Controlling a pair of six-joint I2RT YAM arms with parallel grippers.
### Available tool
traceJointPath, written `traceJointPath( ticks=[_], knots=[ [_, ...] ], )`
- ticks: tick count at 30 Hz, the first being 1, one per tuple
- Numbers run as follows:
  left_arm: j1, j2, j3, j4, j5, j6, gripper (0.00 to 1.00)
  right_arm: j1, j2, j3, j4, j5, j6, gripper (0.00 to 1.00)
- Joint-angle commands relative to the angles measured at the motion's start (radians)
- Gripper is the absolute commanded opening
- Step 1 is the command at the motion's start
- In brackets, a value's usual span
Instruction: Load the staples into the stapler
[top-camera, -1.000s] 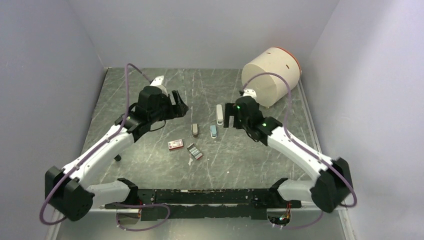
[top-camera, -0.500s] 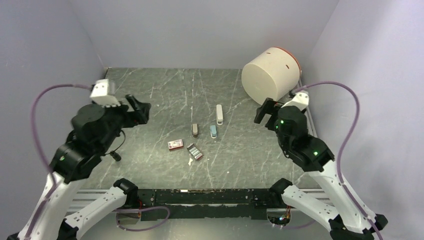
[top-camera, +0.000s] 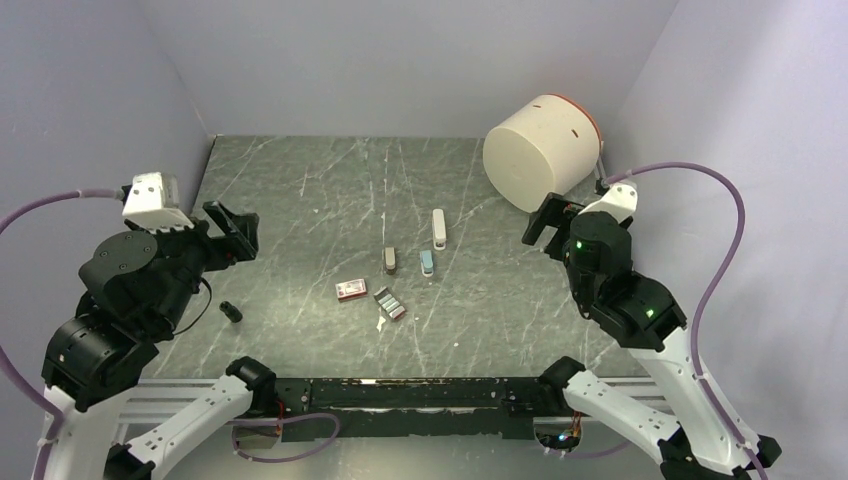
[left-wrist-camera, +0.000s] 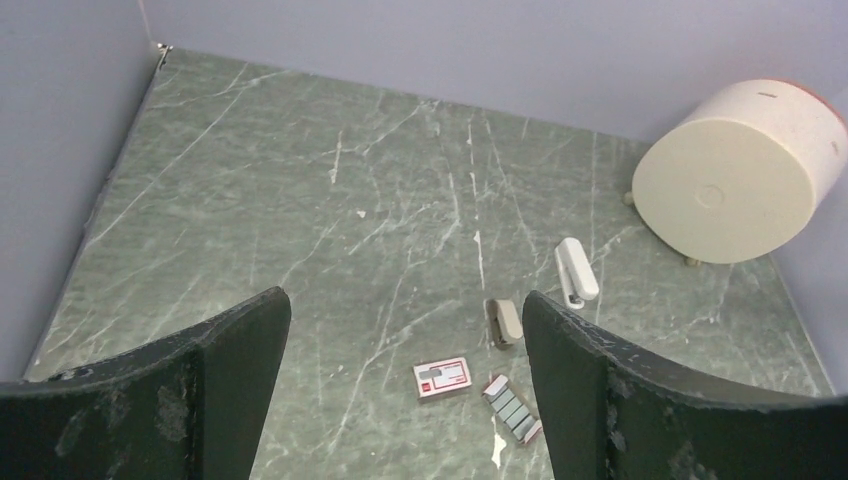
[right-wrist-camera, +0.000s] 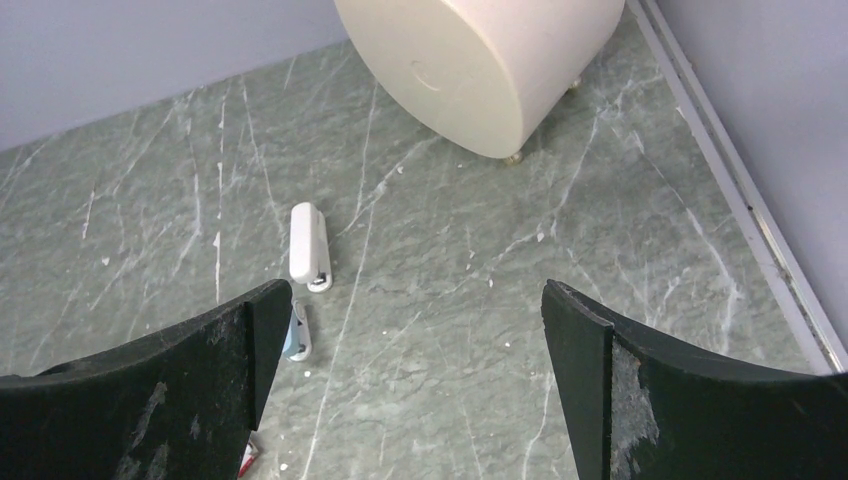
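We list 1 block of staples (top-camera: 389, 303), silvery-grey strips with a red end. It lies flat on the green marbled table (top-camera: 300, 190), just right of a small red box (top-camera: 350, 289), near the table's middle.

We count 3 small staplers behind it, and none of them touches the staples:
- a beige stapler (top-camera: 390, 260)
- a blue stapler (top-camera: 427, 262) near the beige one
- a white stapler (top-camera: 438, 228) farther back

1 cream drum (top-camera: 540, 150) lies on its side in the far right corner. 1 small black part (top-camera: 232, 312) sits toward the near left.

We record the left gripper (left-wrist-camera: 405, 330) held high over the left side, its fingers spread wide and holding nothing. The right gripper (right-wrist-camera: 415, 300) hangs just in front of the drum, its fingers also wide apart and empty. Both grippers are well apart from the staples.
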Motion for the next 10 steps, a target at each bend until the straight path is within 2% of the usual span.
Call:
traceJointPath(
  ticks=[1,10],
  knots=[
    [-0.001,0.001,0.022,-0.065,-0.049,0.010,0.90,0.002,-0.001,0.033,-0.012,0.028,-0.017,1.00],
    [-0.001,-0.012,-0.024,-0.066,-0.086,-0.022,0.91,0.001,0.011,0.008,0.019,0.023,-0.032,1.00]
  ],
)
